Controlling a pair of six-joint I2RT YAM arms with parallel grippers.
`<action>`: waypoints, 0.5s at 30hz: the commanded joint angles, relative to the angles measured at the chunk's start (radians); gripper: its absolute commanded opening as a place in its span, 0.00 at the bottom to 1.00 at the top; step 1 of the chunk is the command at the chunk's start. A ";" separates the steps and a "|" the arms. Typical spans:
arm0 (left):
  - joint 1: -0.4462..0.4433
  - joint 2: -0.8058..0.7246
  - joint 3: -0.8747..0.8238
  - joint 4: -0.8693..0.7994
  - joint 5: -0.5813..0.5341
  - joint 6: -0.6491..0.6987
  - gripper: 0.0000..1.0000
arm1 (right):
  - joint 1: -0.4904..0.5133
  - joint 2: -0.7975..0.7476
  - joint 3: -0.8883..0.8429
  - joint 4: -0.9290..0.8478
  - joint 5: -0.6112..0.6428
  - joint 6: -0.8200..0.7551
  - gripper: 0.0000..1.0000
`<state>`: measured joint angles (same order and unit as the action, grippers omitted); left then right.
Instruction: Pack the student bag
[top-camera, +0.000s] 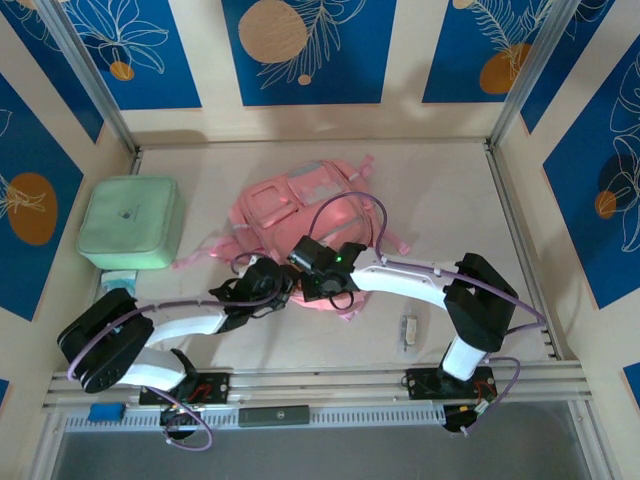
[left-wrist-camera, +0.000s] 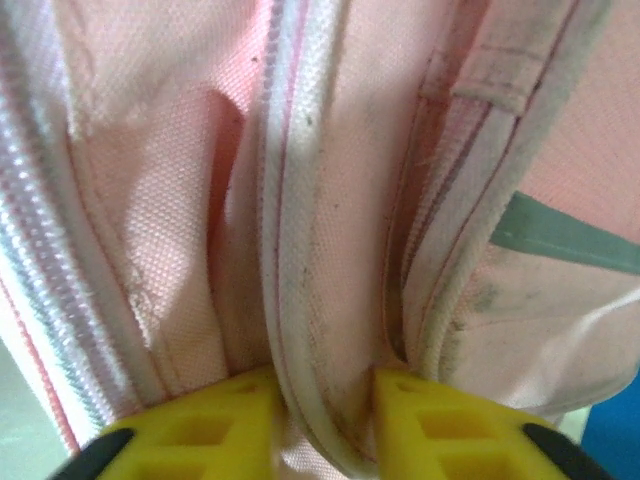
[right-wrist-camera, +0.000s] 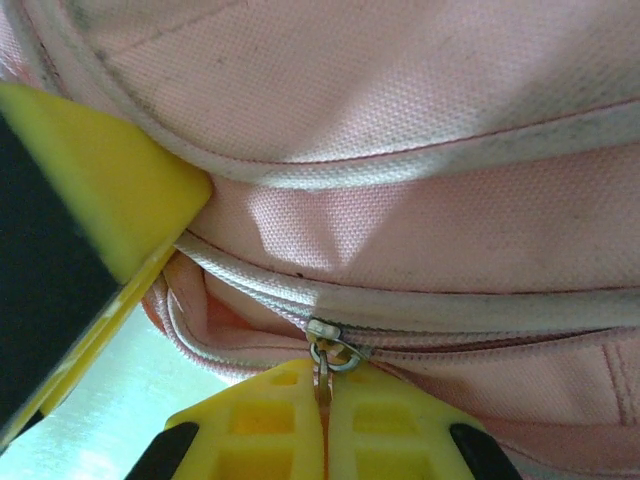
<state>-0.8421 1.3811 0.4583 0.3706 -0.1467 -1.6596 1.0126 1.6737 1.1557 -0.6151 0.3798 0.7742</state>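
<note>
The student bag (top-camera: 300, 205), a soft pink backpack, lies in the middle of the table with its straps spread to the sides. Both grippers meet at its near edge. My left gripper (left-wrist-camera: 325, 410) has its yellow fingers closed on a fold of pink fabric with white piping (left-wrist-camera: 310, 330), which fills the gap between them. My right gripper (right-wrist-camera: 323, 400) is shut on the metal zipper pull (right-wrist-camera: 322, 385), just below the slider (right-wrist-camera: 330, 335). The zipper runs off to the right. A yellow finger (right-wrist-camera: 100, 190) of the left gripper presses on the bag at the upper left of the right wrist view.
A mint-green square case (top-camera: 130, 222) sits to the left of the bag, near the left wall. A small pale object (top-camera: 408, 330) lies on the table by the right arm's base. Metal rails border the table on the left, right and near sides.
</note>
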 joint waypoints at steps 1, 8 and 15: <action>-0.002 0.041 -0.014 0.161 -0.065 -0.030 0.18 | 0.010 -0.025 -0.001 -0.025 0.020 0.019 0.00; 0.019 -0.081 -0.022 -0.048 -0.101 0.065 0.00 | 0.009 -0.074 -0.006 -0.137 0.127 0.023 0.00; 0.146 -0.331 0.005 -0.377 -0.063 0.291 0.00 | -0.066 -0.174 -0.075 -0.230 0.173 0.010 0.00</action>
<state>-0.7685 1.1316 0.4480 0.1867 -0.1509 -1.5257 0.9905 1.5532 1.1332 -0.6907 0.4992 0.7876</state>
